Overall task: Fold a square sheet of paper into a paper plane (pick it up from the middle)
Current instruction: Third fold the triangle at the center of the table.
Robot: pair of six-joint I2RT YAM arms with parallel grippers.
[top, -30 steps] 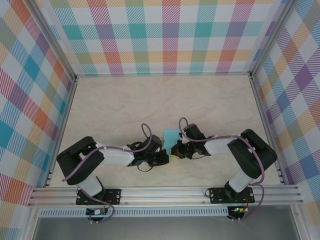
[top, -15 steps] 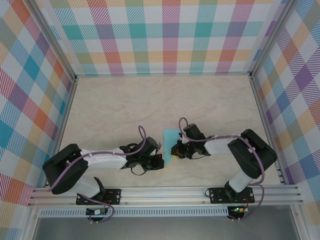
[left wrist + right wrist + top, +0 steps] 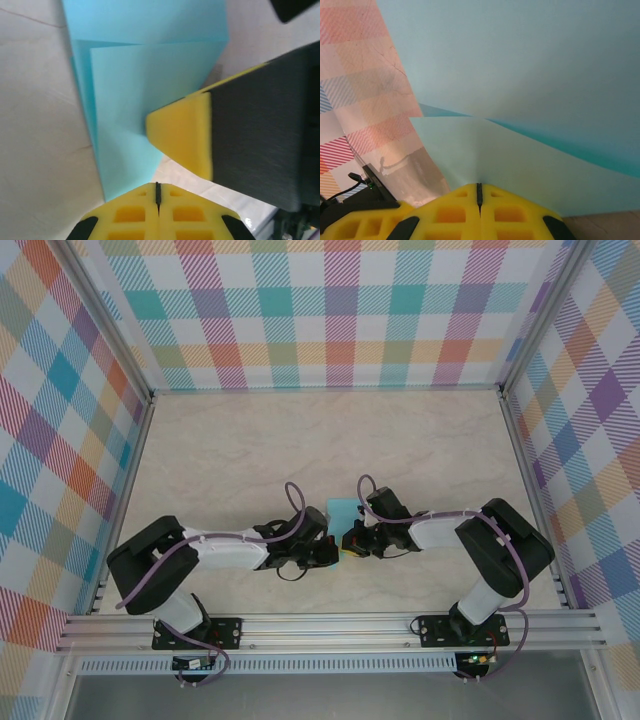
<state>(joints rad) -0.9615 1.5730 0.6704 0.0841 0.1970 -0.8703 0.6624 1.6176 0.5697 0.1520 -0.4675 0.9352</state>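
The creased sheet of paper [image 3: 341, 510] rests on the desk [image 3: 250, 450], at 12 o'clock from the right tool [image 3: 349, 541], which is pinched closed on its near part. The left tool [image 3: 326, 553], at the right one's 8 o'clock, is closed with nothing held, its tips at the paper's edge.

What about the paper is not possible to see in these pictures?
- Top view: the paper is small, partly hidden by the left hand and right hand; creases unreadable.
- Left wrist view: its far edge is cut off by the frame; the right hand covers one side.
- Right wrist view: paper too close, outline cut off; pinched or only pressed, unclear.
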